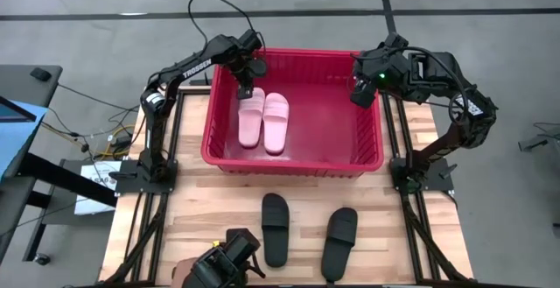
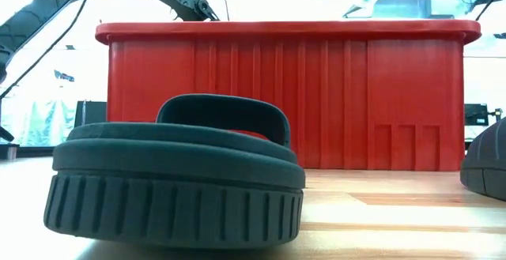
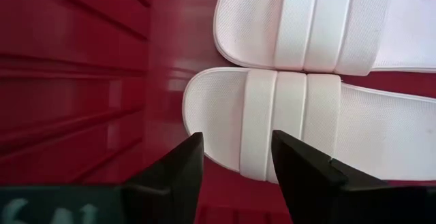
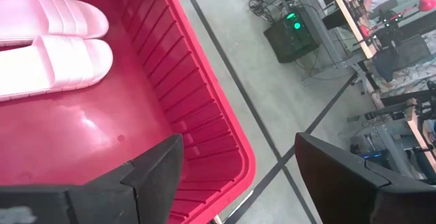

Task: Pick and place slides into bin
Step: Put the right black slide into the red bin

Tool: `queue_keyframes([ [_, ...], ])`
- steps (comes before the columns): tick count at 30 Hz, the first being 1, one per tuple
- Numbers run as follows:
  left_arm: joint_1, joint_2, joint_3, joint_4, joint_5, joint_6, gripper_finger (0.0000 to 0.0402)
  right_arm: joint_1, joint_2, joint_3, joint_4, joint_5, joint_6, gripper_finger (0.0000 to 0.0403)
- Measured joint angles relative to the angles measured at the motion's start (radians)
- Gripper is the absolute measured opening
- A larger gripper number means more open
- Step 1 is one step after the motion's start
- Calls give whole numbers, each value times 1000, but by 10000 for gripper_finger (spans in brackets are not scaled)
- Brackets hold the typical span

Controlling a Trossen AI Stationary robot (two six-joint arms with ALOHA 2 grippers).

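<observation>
Two pale pink slides lie side by side, soles down, on the floor of the red bin, in its left half. My left gripper is open inside the bin, over the far end of the left pink slide. Its fingers stand above the slide, near the strap. My right gripper is open and empty above the bin's far right corner, with the rim below it. Two black slides lie soles down on the table in front of the bin.
A dark hand-held device shows at the table's near edge, left of the black slides. In the low view one black slide stands close in front of the bin wall. Bare wood lies between the bin and the black slides.
</observation>
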Motion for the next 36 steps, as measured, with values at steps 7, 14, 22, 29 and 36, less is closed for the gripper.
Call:
queue_keyframes([
  [7, -4, 0, 1, -9, -7, -27, 165, 0, 0, 0, 0, 0, 0, 276],
  [14, -8, 0, 88, -121, -38, -83, 165, 0, 0, 0, 0, 0, 0, 276],
  [22, -9, -1, 284, -299, 130, -182, 165, 3, 0, 0, 0, -2, 8, 276],
  [29, -10, -57, 408, -327, 328, -211, 165, 3, 0, 0, 0, -62, 30, 276],
  [36, -3, -213, 425, -260, 523, -253, 165, 36, 0, 0, 0, -102, 62, 276],
])
